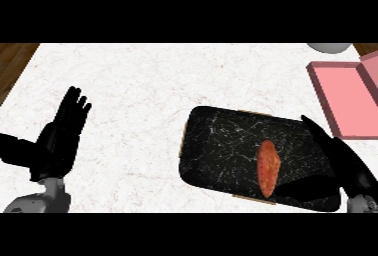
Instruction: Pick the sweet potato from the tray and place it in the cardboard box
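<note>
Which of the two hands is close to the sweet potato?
The right hand, over the black tray beside the sweet potato; the left hand rests far away.

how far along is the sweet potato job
Nothing is done yet: the sweet potato lies on the black tray, unlifted. In hand: the right hand is at the tray's right side, fingers straight, thumb toward the potato, not closed on it. The left hand rests open at the left. Left to do: grasp, lift, carry to the pink box at the upper right, release.

Kitchen: white marbled counter (pixel 162 85) (wood floor (pixel 15 62) beyond)
</note>
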Controlling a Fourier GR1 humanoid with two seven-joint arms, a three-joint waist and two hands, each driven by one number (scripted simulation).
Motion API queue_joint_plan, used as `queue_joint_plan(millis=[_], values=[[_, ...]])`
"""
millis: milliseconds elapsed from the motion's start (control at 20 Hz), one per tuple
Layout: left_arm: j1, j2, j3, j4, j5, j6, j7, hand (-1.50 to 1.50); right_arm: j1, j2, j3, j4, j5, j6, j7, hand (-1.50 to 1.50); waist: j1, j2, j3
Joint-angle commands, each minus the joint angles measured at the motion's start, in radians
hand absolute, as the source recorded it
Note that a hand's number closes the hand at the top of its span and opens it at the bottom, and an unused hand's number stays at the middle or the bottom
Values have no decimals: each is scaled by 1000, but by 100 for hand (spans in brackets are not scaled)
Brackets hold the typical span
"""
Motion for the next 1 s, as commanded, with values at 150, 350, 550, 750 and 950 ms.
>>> queue_joint_plan(millis=[150, 350, 550, 750, 950], values=[[-90, -3, 41, 80, -11, -16, 20, 0, 54, 75, 52, 73, 120, -23, -99, -150, -3, 0, 0], [-71, -17, 47, 47, -21, -13, 38, 0, 68, 66, -27, 62, 61, 34, -116, -150, -3, 0, 0], [-12, -15, 59, 40, -3, -71, -3, 0, 54, 105, 1, 129, 108, 31, -161, -150, -1, 0, 0], [-18, 4, 87, 13, -1, -90, 12, 0, 14, 136, -17, 164, 146, 7, -157, -150, 0, 0, 0], [-54, -28, 77, 66, -44, -63, -8, 0, 8, 176, 14, 143, 173, 26, -102, -150, -1, 0, 0]])
